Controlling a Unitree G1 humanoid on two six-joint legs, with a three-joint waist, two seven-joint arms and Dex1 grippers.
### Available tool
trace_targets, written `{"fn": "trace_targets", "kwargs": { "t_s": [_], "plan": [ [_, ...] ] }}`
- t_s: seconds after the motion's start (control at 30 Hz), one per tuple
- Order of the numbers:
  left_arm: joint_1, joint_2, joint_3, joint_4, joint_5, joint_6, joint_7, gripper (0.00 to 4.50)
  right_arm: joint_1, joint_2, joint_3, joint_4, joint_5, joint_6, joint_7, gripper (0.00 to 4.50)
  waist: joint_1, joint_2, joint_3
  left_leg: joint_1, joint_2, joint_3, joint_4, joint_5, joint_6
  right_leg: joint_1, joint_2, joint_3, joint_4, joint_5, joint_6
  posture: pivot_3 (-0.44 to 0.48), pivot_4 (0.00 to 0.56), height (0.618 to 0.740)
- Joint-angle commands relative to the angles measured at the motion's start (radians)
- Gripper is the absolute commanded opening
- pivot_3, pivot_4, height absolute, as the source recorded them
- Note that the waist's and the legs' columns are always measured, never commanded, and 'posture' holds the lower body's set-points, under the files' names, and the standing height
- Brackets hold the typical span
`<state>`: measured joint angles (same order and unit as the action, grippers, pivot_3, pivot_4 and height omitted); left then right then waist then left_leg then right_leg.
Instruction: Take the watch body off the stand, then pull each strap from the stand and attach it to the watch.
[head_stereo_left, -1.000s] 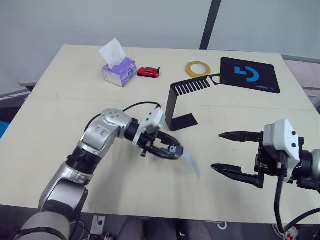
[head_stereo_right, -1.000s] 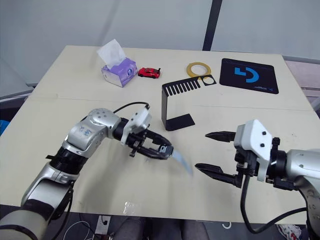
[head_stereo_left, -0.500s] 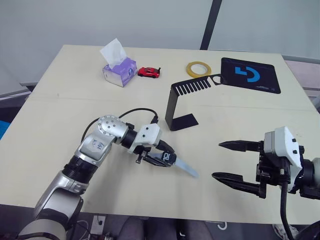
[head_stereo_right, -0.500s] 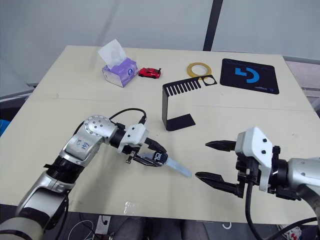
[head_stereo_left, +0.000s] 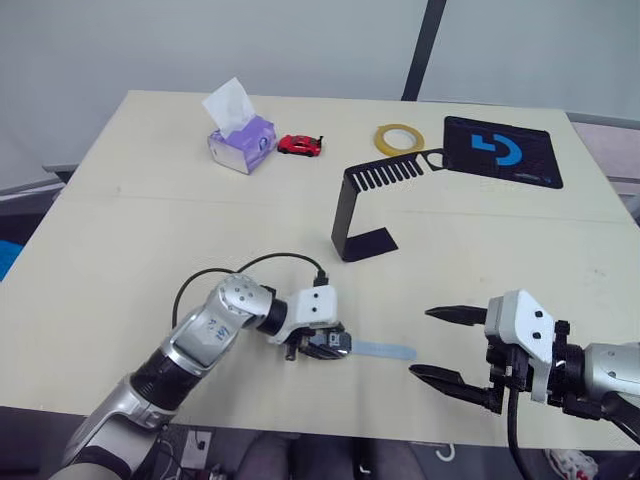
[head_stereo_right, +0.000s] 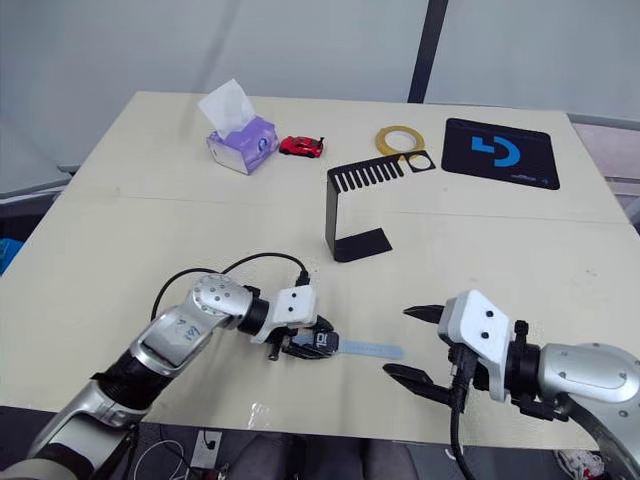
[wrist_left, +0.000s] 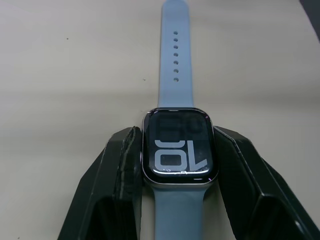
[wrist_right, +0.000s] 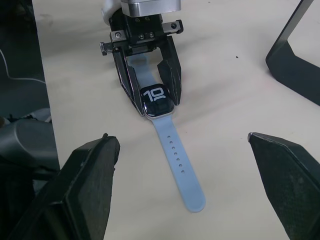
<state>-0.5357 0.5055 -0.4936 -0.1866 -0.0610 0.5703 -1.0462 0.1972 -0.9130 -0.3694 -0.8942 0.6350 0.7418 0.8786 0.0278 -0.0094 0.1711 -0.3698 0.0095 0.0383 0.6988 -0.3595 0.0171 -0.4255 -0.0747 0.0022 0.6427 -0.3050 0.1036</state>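
The watch (wrist_left: 178, 146) is clamped low over the surface (head_stereo_left: 150, 230) by the left end effector (head_stereo_left: 322, 346), its strap (wrist_right: 178, 168) lying ahead. The right end effector (head_stereo_left: 440, 345) is held wide open. The strap behind the watch is seen from the left wrist.

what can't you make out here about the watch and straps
- Second strap: in the left wrist view it runs from the watch body off the picture's edge between the left end effector fingers; its length is cut off.
- In the right wrist view, that end effector's frame covers it.
- Strap-to-case joints: too small in the head views to tell if latched.
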Motion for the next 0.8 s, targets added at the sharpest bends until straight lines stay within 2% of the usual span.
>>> {"fn": "trace_targets", "kwargs": {
  "t_s": [0.03,0.1,0.13,0.2,0.23,0.3,0.4,0.47,0.57,0.67,0.8],
  "plan": [
    [0.015,-0.020,-0.018,-0.025,0.012,0.059,0.041,1.70,0.023,-0.017,-0.004,0.003,-0.037,-0.053,0.012,4.41,0.001,0.000,0.000,0.000,0.000,-0.001,0.000,0.000,0.000,0.000,0.000,0.000,0.000,0.000,0.000,0.000,0.150,0.738],
    [0.022,-0.011,0.005,-0.042,-0.011,0.097,0.036,2.70,0.027,-0.021,0.002,0.015,-0.047,-0.069,0.016,4.50,-0.002,0.000,0.000,0.000,-0.001,-0.001,0.000,-0.001,0.001,0.001,0.000,0.001,0.000,0.000,0.000,0.000,0.150,0.738],
    [0.025,-0.004,0.016,-0.049,-0.023,0.112,0.032,3.05,0.028,-0.023,0.005,0.021,-0.052,-0.077,0.017,4.50,-0.002,0.000,0.000,0.000,-0.002,-0.001,0.000,-0.001,0.001,0.001,-0.001,0.001,0.000,0.000,0.000,0.000,0.150,0.738],
    [0.029,0.038,0.069,-0.073,-0.069,0.143,-0.001,3.87,0.032,-0.028,0.000,0.036,-0.061,-0.091,0.027,4.50,-0.003,0.000,0.000,0.000,-0.001,-0.001,0.000,-0.001,0.001,0.001,-0.001,0.001,0.000,0.000,0.000,0.000,0.150,0.738],
    [0.033,0.067,0.099,-0.086,-0.098,0.152,-0.024,4.45,0.039,-0.030,-0.010,0.042,-0.062,-0.096,0.034,4.50,-0.007,0.000,0.000,0.000,-0.001,-0.001,0.000,-0.001,0.001,0.001,-0.001,0.001,0.000,0.000,0.000,0.000,0.150,0.738],
    [0.042,0.129,0.171,-0.107,-0.172,0.156,-0.087,4.48,0.059,-0.033,-0.050,0.051,-0.054,-0.104,0.056,4.50,-0.013,0.000,0.000,0.001,0.001,0.000,0.000,-0.001,0.001,0.001,-0.001,0.002,-0.001,0.000,0.000,0.000,0.150,0.738],
    [0.068,0.284,0.364,-0.121,-0.355,0.141,-0.276,4.48,0.114,-0.030,-0.197,0.066,0.018,-0.086,0.124,4.50,-0.018,0.000,0.000,0.001,0.004,-0.001,0.000,0.000,0.000,-0.001,-0.001,0.002,0.000,-0.001,-0.001,0.000,0.150,0.738],
    [0.079,0.376,0.475,-0.070,-0.422,0.123,-0.359,4.48,0.154,-0.031,-0.303,0.092,0.056,-0.073,0.180,4.50,-0.022,0.000,0.000,0.001,0.005,-0.001,-0.001,0.000,-0.001,-0.001,0.000,0.001,0.001,-0.001,-0.002,0.000,0.150,0.738],
    [0.094,0.518,0.585,0.077,-0.428,0.079,-0.436,4.48,0.209,-0.038,-0.447,0.143,0.074,-0.071,0.258,4.50,-0.022,0.000,0.000,0.002,0.004,-0.001,-0.001,0.000,-0.001,0.000,-0.001,0.000,-0.002,-0.001,-0.002,0.000,0.150,0.738],
    [0.143,0.629,0.651,0.165,-0.416,0.002,-0.513,4.48,0.243,-0.044,-0.527,0.182,0.064,-0.087,0.309,4.50,-0.024,0.000,0.000,0.002,0.003,-0.001,-0.002,-0.002,0.002,0.001,0.000,0.000,-0.005,-0.001,-0.002,0.000,0.150,0.738],
    [0.201,0.687,0.687,0.217,-0.390,-0.087,-0.531,4.48,0.260,-0.047,-0.577,0.227,0.054,-0.112,0.356,4.50,-0.027,0.000,0.000,0.002,0.003,-0.001,-0.002,-0.003,0.004,0.001,-0.004,0.001,-0.005,-0.001,-0.001,0.000,0.150,0.738]
  ]
}}
